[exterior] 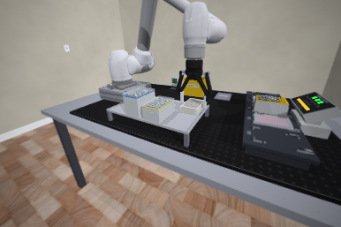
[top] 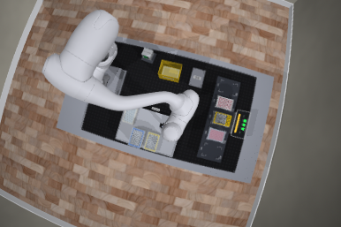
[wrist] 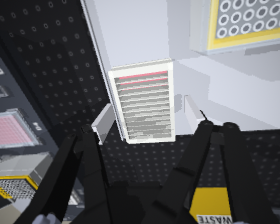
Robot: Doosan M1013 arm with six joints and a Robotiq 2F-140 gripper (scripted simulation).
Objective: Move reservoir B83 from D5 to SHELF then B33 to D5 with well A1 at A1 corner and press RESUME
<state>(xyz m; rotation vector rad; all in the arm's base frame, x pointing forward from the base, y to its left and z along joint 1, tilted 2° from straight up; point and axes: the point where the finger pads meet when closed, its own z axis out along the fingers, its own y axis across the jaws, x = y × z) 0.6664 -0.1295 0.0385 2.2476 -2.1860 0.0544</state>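
Note:
A white 12-trough reservoir (wrist: 143, 102) stands flat on the grey shelf (exterior: 177, 118), near its edge toward the deck; it also shows in the exterior view (exterior: 193, 106). I cannot read its label. My gripper (wrist: 147, 107) hangs straight down just above it, open, one finger pad on each long side and neither touching. The arm hides this reservoir in the top view, where the gripper (top: 170, 131) is over the shelf. On the deck, the end position nearest the table's front (top: 211, 149) is empty.
The shelf also holds a blue-rimmed rack (top: 137, 137), a yellow-rimmed rack (top: 152, 140) and a pale item (top: 130, 116). The deck holds two pink plates (top: 224, 102) (top: 216, 135) and a yellow tip rack (top: 222, 118). A yellow waste bin (top: 170, 70) and the lit panel (top: 242, 124) stand nearby.

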